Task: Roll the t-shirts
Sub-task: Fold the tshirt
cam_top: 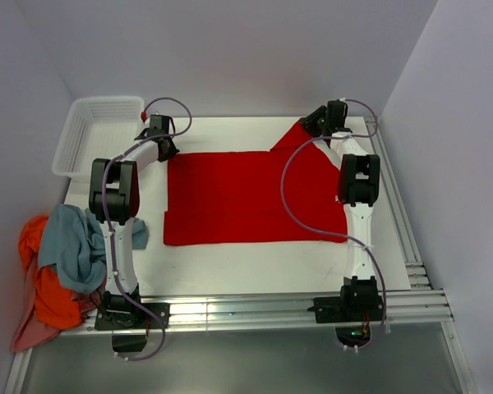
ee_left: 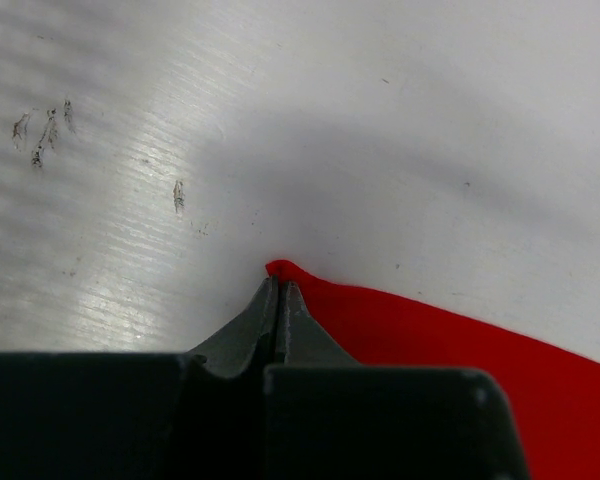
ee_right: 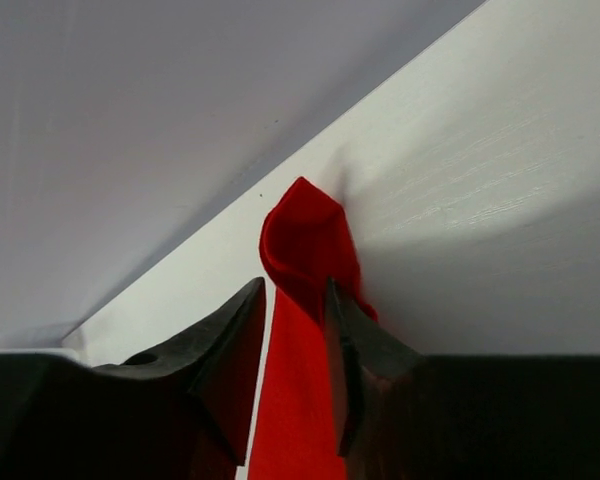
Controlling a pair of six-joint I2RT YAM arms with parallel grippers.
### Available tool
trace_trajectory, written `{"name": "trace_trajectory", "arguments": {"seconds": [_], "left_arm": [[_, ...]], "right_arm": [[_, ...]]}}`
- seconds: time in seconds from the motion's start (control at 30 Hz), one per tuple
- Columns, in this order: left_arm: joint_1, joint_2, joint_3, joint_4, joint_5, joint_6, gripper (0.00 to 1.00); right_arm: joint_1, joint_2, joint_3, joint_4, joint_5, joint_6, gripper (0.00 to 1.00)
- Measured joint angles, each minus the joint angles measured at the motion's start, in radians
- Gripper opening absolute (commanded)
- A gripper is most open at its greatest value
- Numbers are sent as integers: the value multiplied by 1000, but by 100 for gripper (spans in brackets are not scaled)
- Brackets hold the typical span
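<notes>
Red t-shirt (cam_top: 246,197) lies spread flat across the middle of the worktop (cam_top: 230,267) in the top view, with my left claw (cam_top: 164,148) at its far left corner and my right claw (cam_top: 306,127) at its raised far right corner, while a grey-blue t-shirt (cam_top: 74,242) and an orange t-shirt (cam_top: 41,283) are heaped at the near left edge. From my left wrist, that claw (ee_left: 280,285) is clenched on the very tip of the red corner. From my right wrist, the fingers (ee_right: 230,340) flank a bunched red fold (ee_right: 305,235) that fills their gap, and I cannot tell whether they pinch it.

Robotics lab: white table (cam_top: 230,271), bare walls (cam_top: 230,49), aluminium rails (cam_top: 255,310).
</notes>
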Motion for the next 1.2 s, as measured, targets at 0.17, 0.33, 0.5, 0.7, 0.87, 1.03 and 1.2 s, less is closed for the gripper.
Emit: {"name": "trace_trajectory", "arguments": {"seconds": [0.17,0.33,0.5,0.7,0.87,1.03,1.2], "left_arm": [[0,0,0,0,3,4,0],[0,0,0,0,4,4,0],[0,0,0,0,6,7,0],[0,0,0,0,7,8,0],[0,0,0,0,7,8,0],[0,0,0,0,8,8,0],[0,0,0,0,8,8,0]], "right_arm": [[0,0,14,-11,-8,-8,17],[0,0,27,0,-24,0,6],[0,0,28,19,-46,14,25],[0,0,28,17,-55,13,44],[0,0,28,1,-56,11,38],[0,0,40,-42,-52,3,41],[0,0,50,-87,-45,-11,46]]}}
